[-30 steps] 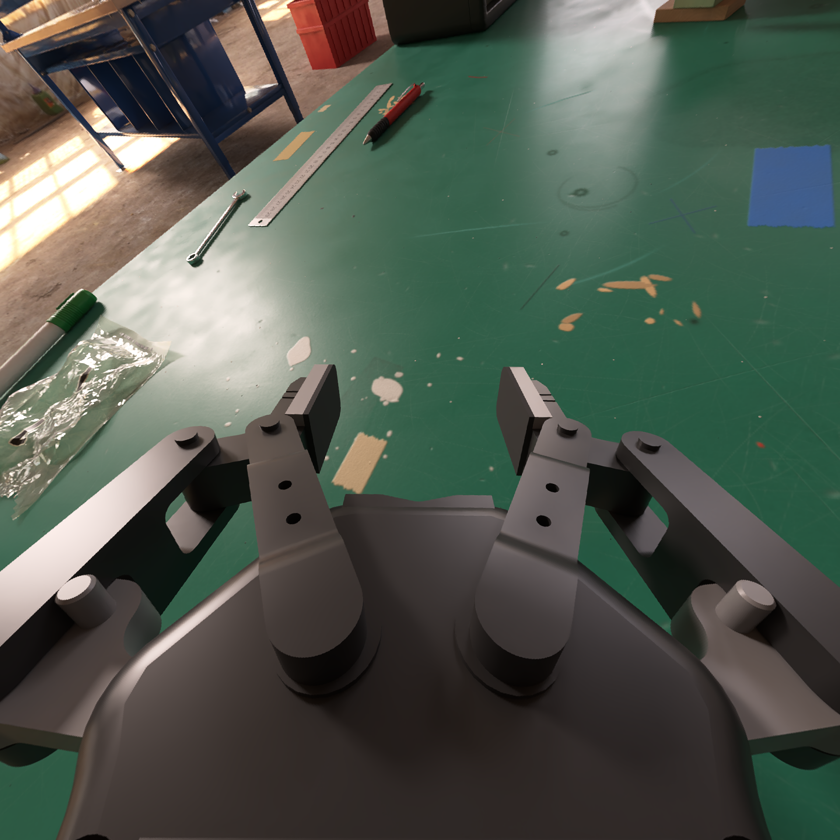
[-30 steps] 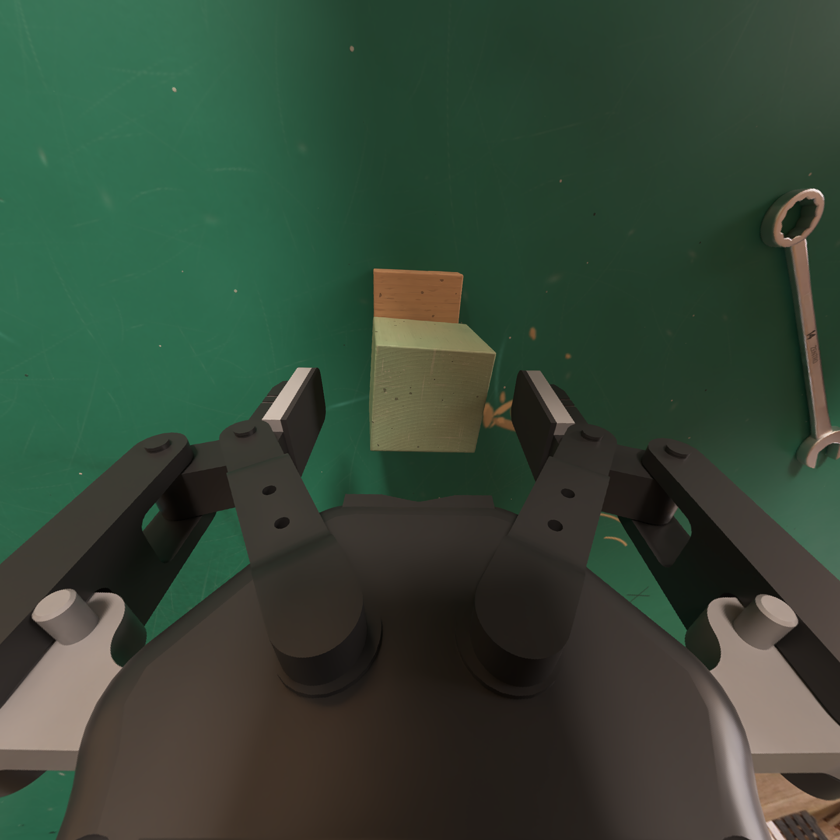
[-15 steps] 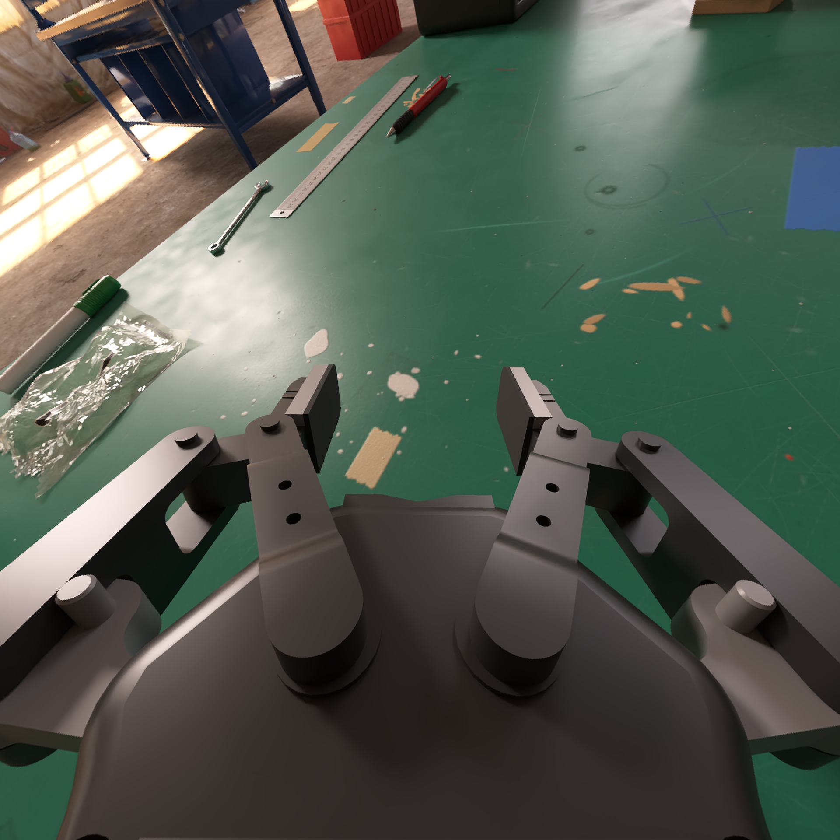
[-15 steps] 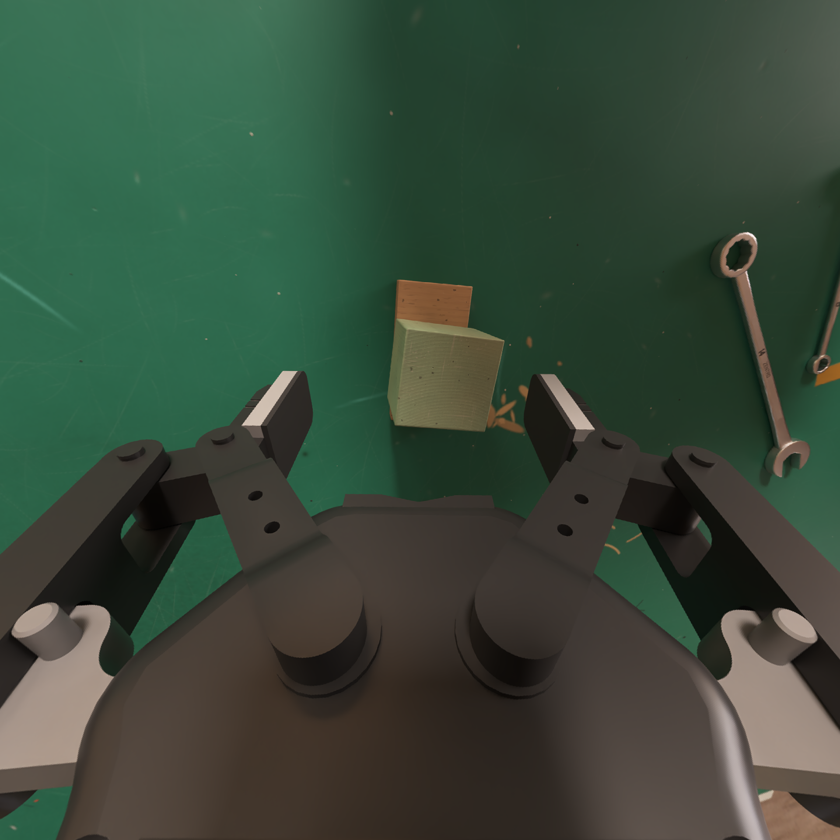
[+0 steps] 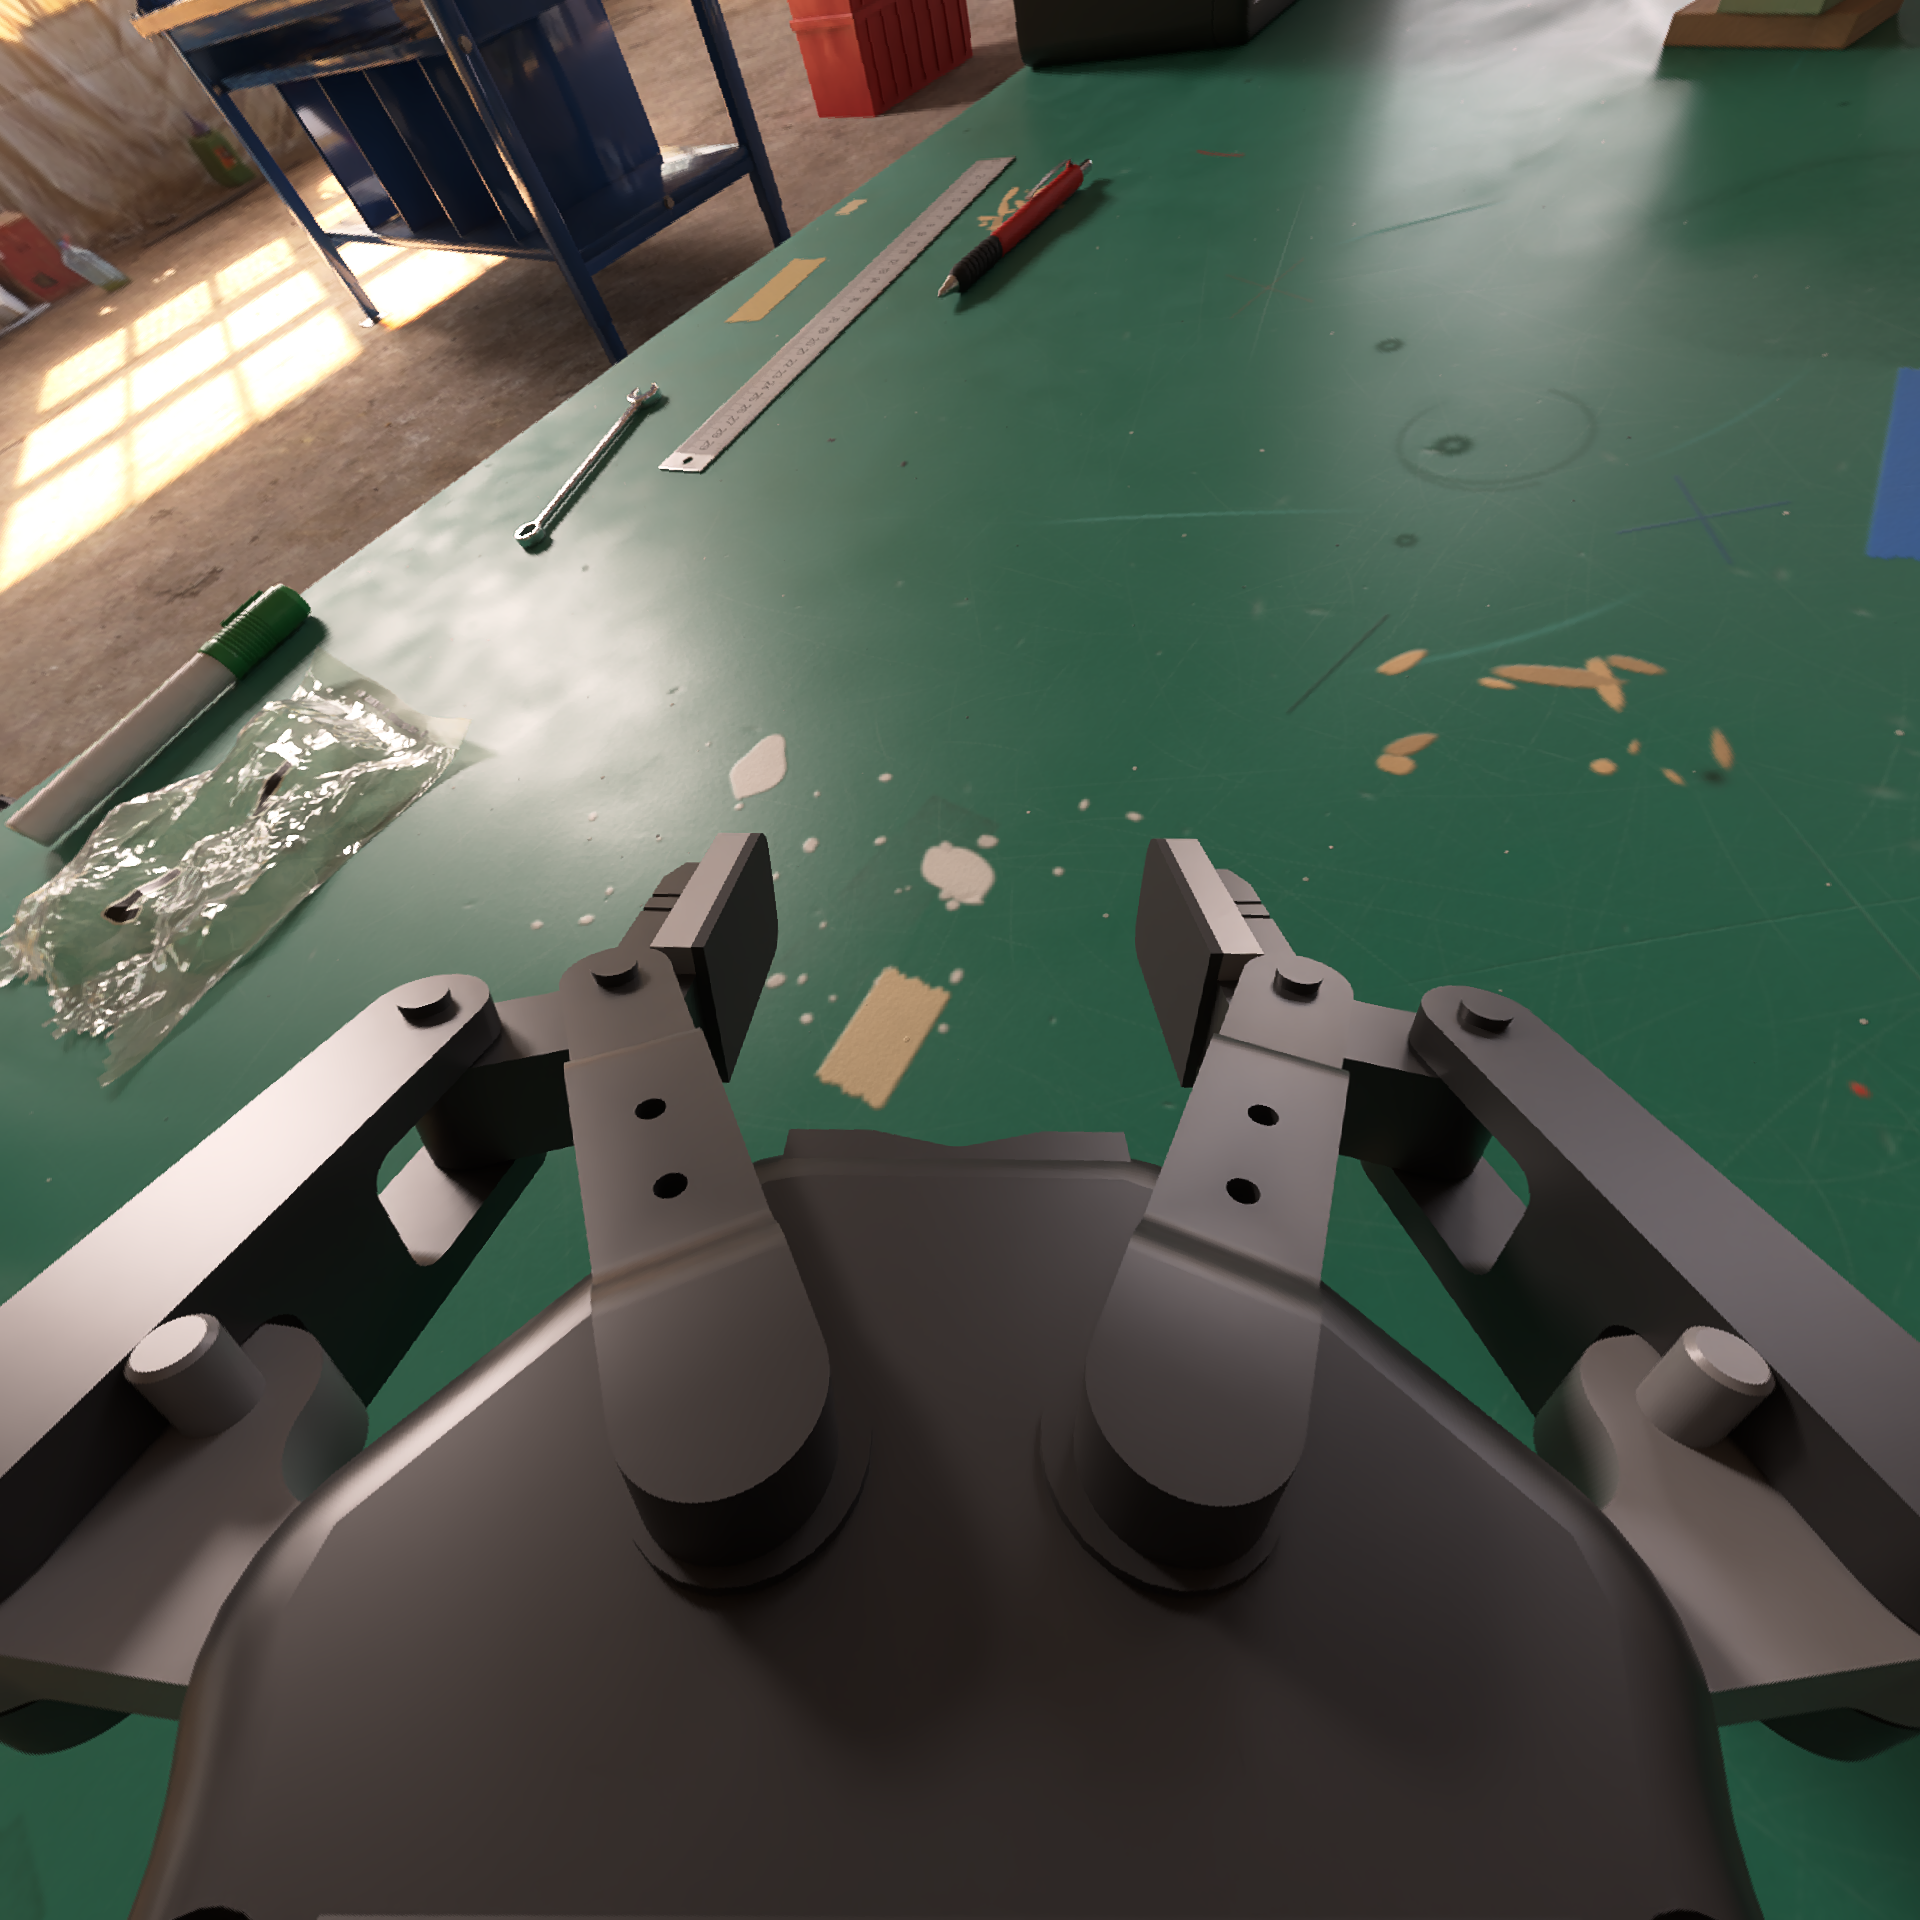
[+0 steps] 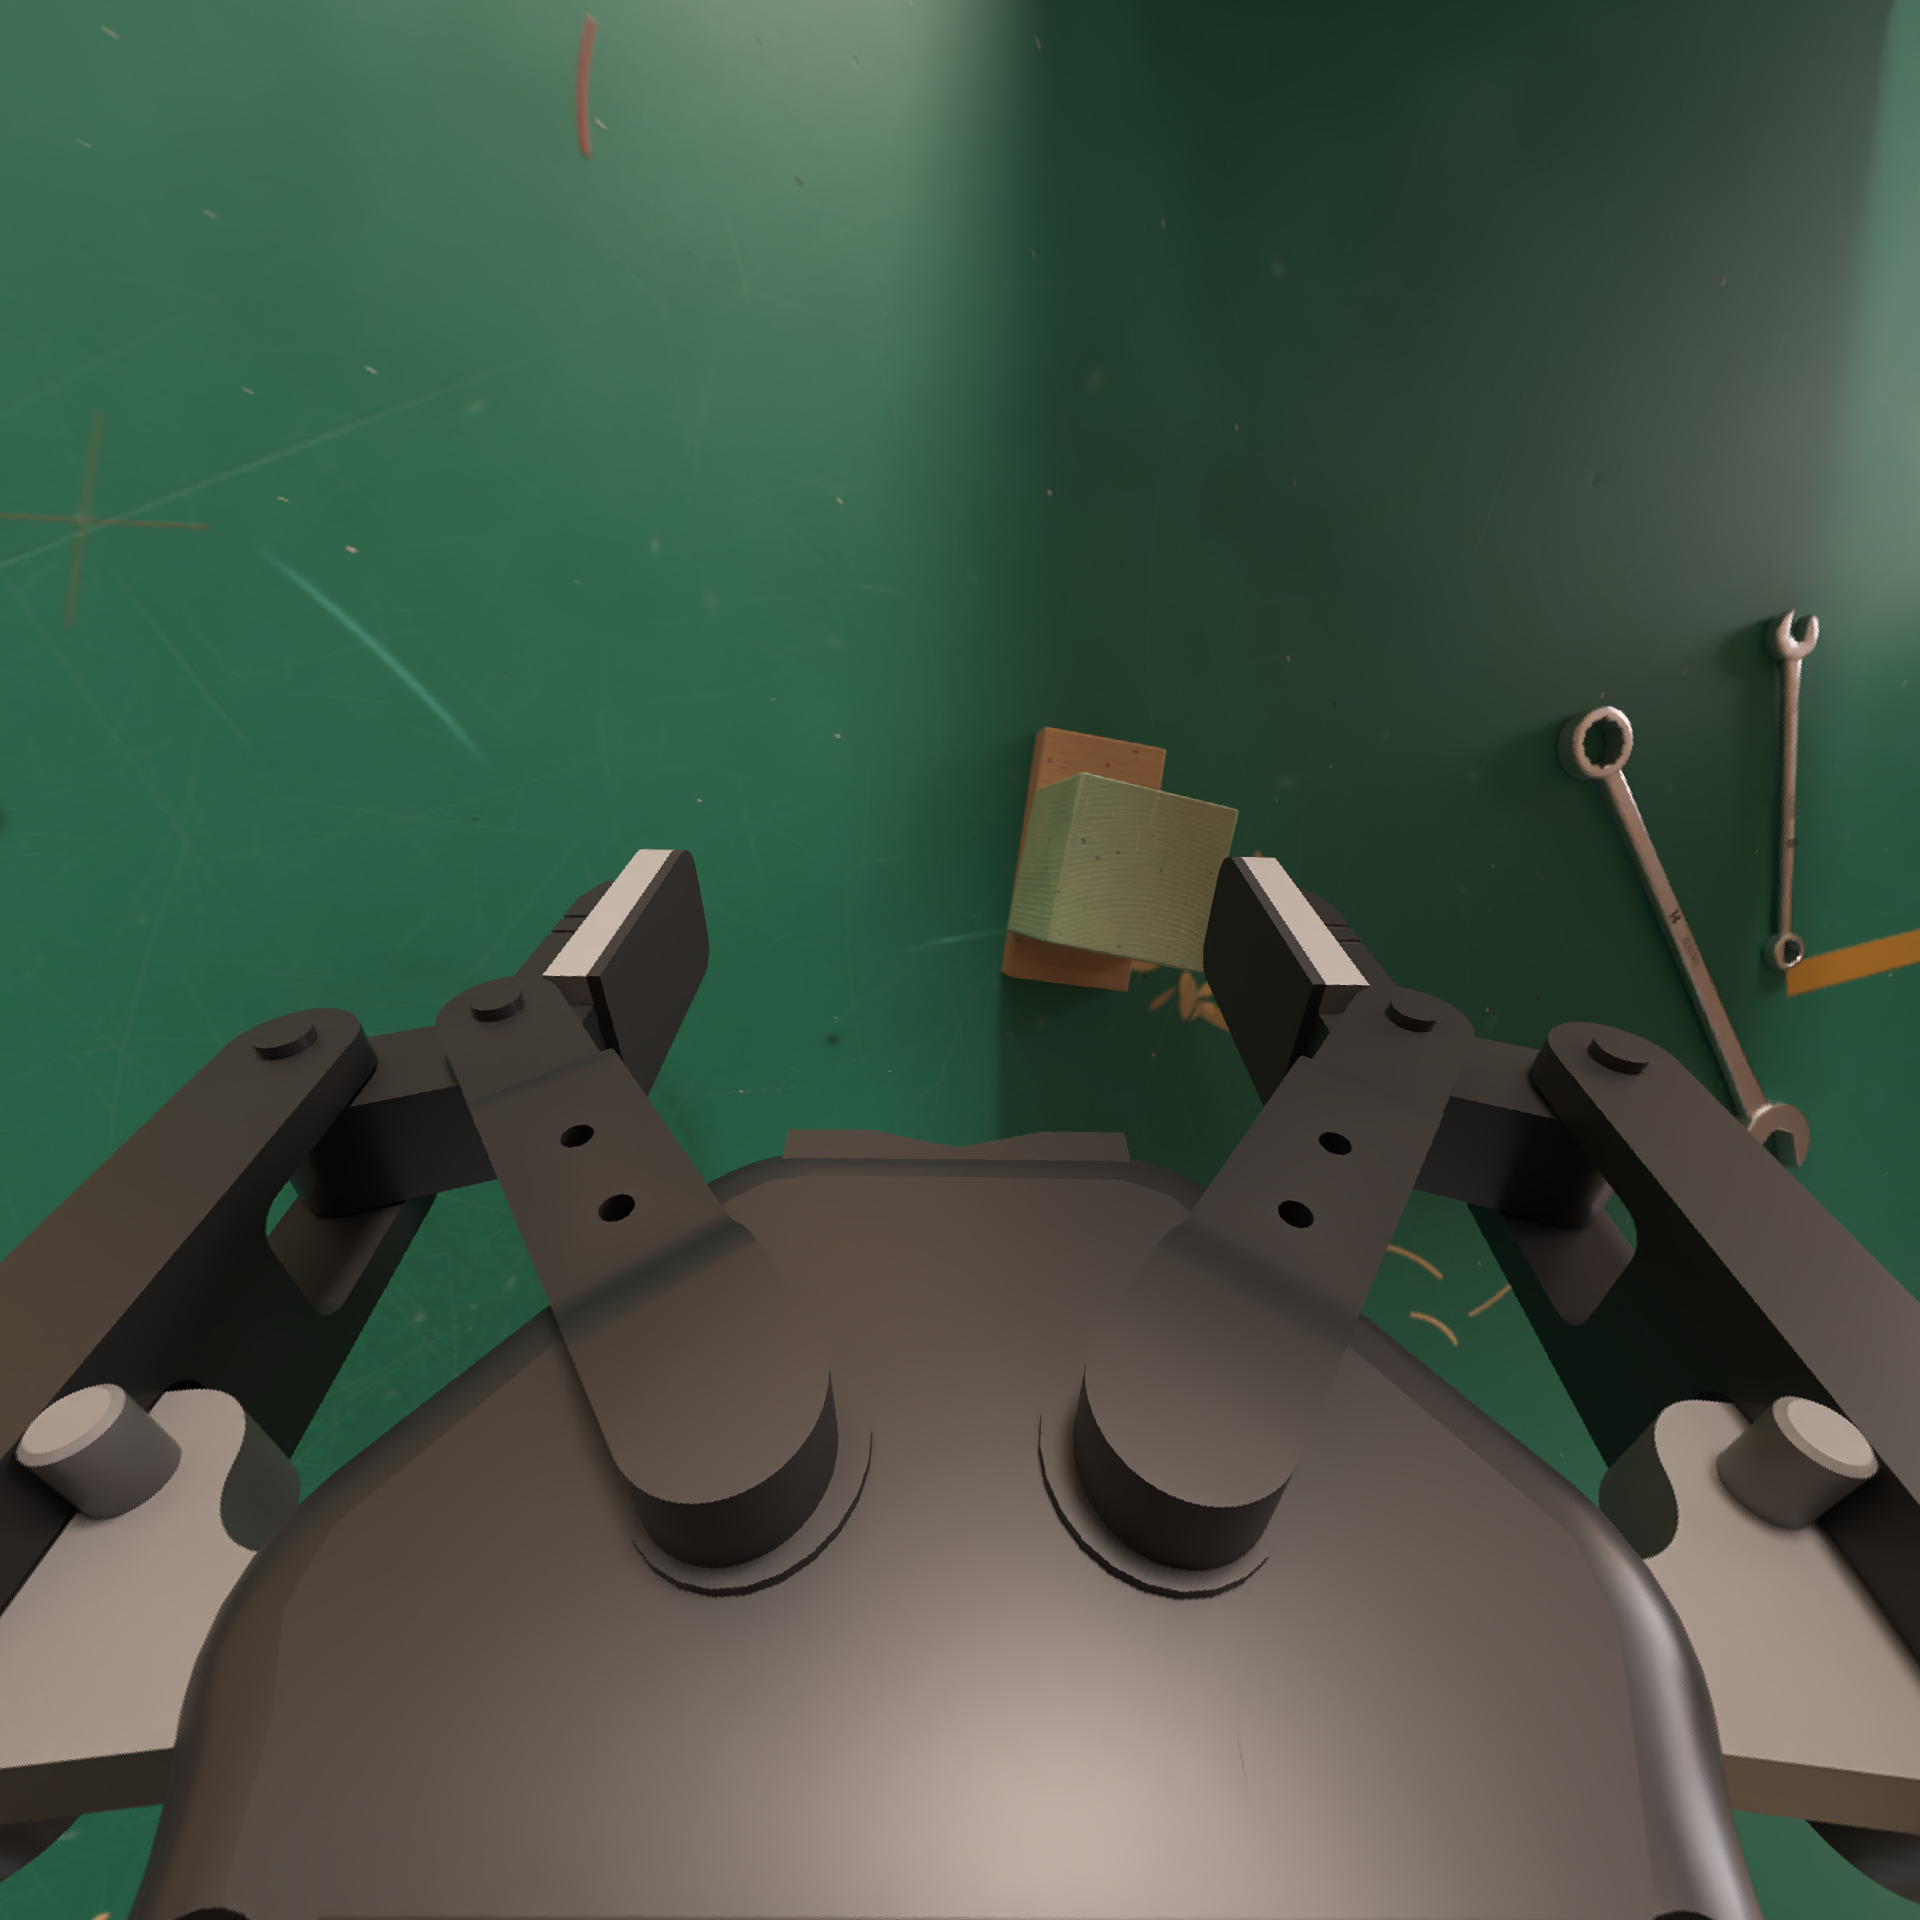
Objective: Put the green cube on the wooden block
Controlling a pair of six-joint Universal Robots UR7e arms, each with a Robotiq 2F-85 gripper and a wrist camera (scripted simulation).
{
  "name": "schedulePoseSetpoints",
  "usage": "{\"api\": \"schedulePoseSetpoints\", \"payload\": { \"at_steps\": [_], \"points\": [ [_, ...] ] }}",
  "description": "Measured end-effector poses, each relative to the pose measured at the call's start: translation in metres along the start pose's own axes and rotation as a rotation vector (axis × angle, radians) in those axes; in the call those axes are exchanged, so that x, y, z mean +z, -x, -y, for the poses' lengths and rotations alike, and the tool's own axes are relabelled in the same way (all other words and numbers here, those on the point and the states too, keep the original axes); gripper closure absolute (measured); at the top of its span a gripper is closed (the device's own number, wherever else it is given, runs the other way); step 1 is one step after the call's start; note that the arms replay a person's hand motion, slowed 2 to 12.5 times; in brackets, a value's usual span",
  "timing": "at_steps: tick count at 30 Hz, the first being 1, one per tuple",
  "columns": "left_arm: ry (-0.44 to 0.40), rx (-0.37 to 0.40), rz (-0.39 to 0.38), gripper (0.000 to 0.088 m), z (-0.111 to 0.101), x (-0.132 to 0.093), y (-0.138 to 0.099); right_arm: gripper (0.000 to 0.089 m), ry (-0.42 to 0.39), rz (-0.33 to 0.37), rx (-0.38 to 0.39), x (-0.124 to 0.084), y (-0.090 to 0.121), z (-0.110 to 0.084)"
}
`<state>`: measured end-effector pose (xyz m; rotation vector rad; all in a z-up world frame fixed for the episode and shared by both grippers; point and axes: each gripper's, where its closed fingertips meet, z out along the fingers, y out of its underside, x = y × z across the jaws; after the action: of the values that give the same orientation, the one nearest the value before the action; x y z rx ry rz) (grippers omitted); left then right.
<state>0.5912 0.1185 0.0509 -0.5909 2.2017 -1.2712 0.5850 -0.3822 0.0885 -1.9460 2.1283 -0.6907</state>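
In the right wrist view the pale green cube (image 6: 1117,883) rests on the flat wooden block (image 6: 1065,961), whose edges show above and below it. My right gripper (image 6: 956,945) is open and empty, high above the green table, with the cube below and just left of its right fingertip (image 6: 1273,961). My left gripper (image 5: 956,935) is open and empty over the green table, far from the pair. The wooden block (image 5: 1756,26) with the cube (image 5: 1766,5) on it shows at the top right edge of the left wrist view.
Two wrenches (image 6: 1662,904) (image 6: 1789,790) and an orange tape strip (image 6: 1849,961) lie right of the block. The left wrist view shows a ruler (image 5: 842,312), a red pen (image 5: 1013,229), a small wrench (image 5: 587,468), a marker (image 5: 156,717), a plastic bag (image 5: 218,852) and the table's left edge.
My right gripper has risen and shifted left, so the cube on the block looks smaller and sits farther right; its jaws opened a little wider. The left gripper drifted slightly.
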Motion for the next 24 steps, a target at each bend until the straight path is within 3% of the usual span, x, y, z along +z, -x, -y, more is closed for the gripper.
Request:
{"api": "schedulePoseSetpoints", "payload": {
  "at_steps": [13,24],
  "points": [
    [0.001,-0.042,0.005,0.026,0.0,0.001,0.005,0.0039,-0.293,0.011,-0.066,-0.045,0.044,0.01],
    [0.014,-0.06,-0.014,0.0261,-0.002,0.002,0.004,0.0076,-0.561,0.024,-0.058,-0.084,0.085,0.009]
  ]
}}
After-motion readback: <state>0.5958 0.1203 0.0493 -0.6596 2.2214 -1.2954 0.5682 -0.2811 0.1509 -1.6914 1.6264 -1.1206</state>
